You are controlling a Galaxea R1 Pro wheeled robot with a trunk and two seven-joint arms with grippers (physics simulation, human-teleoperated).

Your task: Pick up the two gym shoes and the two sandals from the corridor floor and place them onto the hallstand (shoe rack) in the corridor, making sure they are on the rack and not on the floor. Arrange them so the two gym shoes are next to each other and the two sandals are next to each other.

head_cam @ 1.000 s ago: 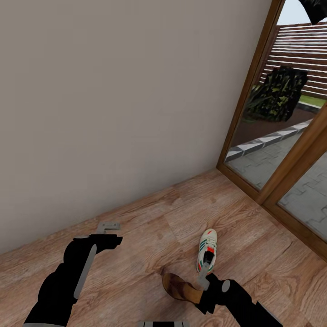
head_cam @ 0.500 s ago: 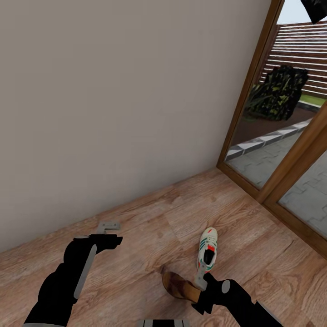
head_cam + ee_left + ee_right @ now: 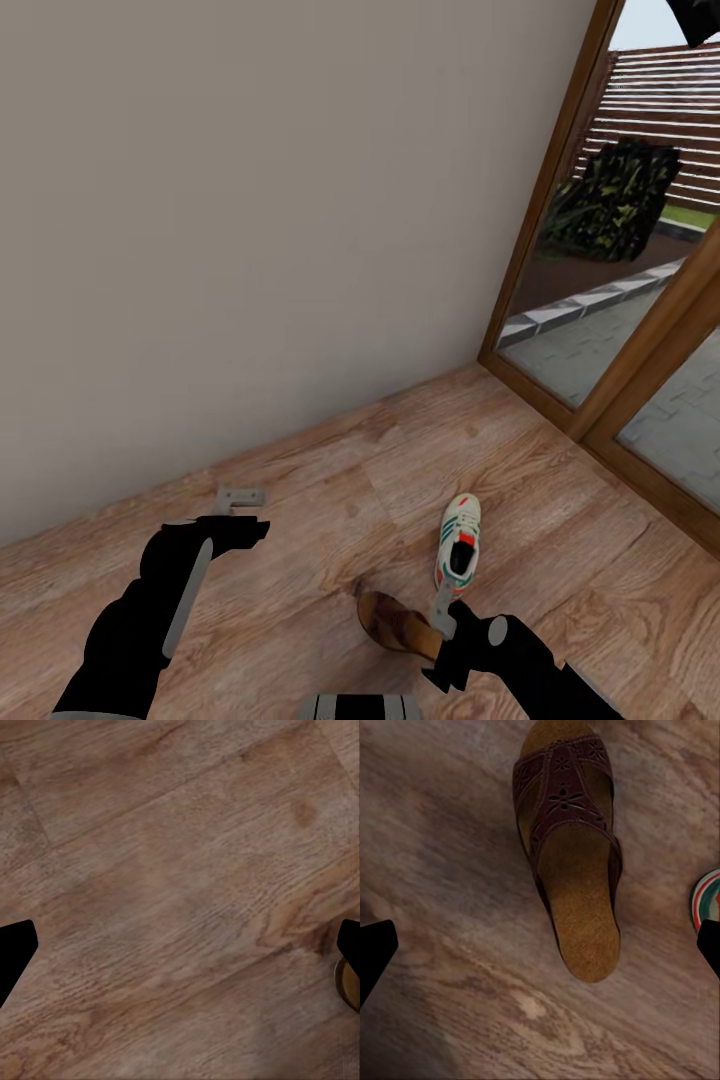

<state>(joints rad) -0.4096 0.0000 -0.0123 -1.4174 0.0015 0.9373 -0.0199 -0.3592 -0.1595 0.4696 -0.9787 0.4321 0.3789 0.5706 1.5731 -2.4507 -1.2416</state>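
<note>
- Sandal (image 3: 395, 622) lies on the floor (image 3: 330, 480) at the right gripper's (image 3: 440, 612) nine o'clock, heel nearest the wide-open jaws.
- Shoe (image 3: 458, 543) sits at twelve.
- Left gripper (image 3: 240, 497), also open, hangs farther off.

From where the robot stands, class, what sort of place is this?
Probably a home entrance corridor: wood-grain plank floor, a plain beige wall, wood-framed glass doors onto a paved yard, and a white green-striped sneaker by a brown leather sandal.

Sandal (image 3: 395, 622) on floor (image 3: 330, 480), gym shoe (image 3: 458, 543) just right, beyond.
</note>
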